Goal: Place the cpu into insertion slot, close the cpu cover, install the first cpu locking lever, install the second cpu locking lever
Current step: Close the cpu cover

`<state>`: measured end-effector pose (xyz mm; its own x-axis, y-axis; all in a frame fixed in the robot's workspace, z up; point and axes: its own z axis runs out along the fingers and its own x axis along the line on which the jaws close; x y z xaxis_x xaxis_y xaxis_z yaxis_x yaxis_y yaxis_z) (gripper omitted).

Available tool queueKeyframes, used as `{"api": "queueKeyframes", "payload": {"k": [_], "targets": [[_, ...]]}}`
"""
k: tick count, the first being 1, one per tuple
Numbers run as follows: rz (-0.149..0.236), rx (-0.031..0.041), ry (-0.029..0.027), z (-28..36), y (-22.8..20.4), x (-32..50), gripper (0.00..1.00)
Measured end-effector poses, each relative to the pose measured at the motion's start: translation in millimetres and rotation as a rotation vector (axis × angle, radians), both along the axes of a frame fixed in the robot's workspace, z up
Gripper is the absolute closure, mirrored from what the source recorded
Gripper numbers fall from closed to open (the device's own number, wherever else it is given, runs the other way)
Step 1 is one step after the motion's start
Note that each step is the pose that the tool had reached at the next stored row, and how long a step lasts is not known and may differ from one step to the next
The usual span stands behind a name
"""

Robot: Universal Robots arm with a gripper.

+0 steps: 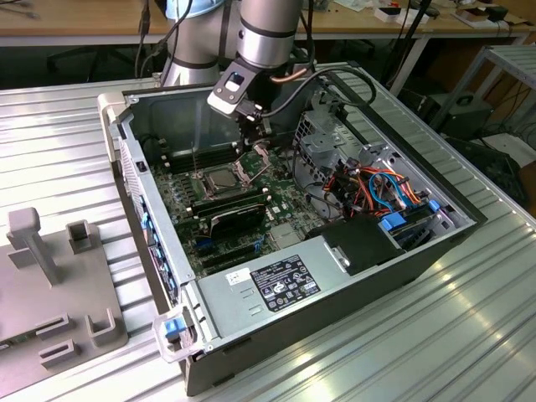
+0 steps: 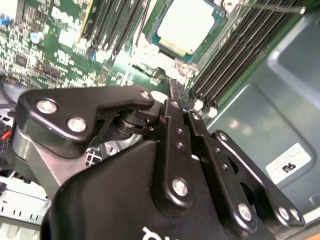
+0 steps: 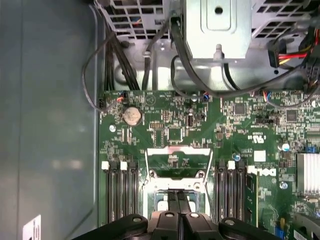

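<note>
The cpu (image 2: 186, 24), a flat square chip with a pale silver top, lies seated in the insertion slot (image 1: 219, 177) on the green motherboard. The cpu cover (image 3: 178, 161), a thin silvery frame, stands swung open behind the socket and does not lie over the chip. A thin wire locking lever (image 1: 194, 164) sticks up beside the socket; its rod (image 2: 272, 7) also shows in the second wrist view. My gripper (image 3: 179, 201) hovers just above the socket edge with its two black fingers pressed together, nothing visible between them. In the exterior view the gripper (image 1: 254, 144) hangs over the socket's far side.
Black memory slots (image 3: 120, 192) flank the socket on both sides. A metal drive cage (image 1: 331, 138) with cable bundles (image 1: 377, 188) stands at the exterior view's right, the power supply (image 1: 285, 280) in front. The case walls (image 1: 126, 151) enclose the board.
</note>
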<state>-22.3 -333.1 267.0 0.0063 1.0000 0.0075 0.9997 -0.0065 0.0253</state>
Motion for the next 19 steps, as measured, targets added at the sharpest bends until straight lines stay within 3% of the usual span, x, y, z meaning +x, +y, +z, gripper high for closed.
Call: {"api": "queueKeyframes", "payload": {"k": [5, 7, 19], "targets": [[0.000, -0.0001, 0.0006, 0.2, 0.1, 14.1, 0.89], [0.000, 0.0000, 0.0017, 0.2, 0.3, 23.9, 0.89], [0.000, -0.0004, 0.0040, -1.4, 2.5, 52.8, 0.89]]}}
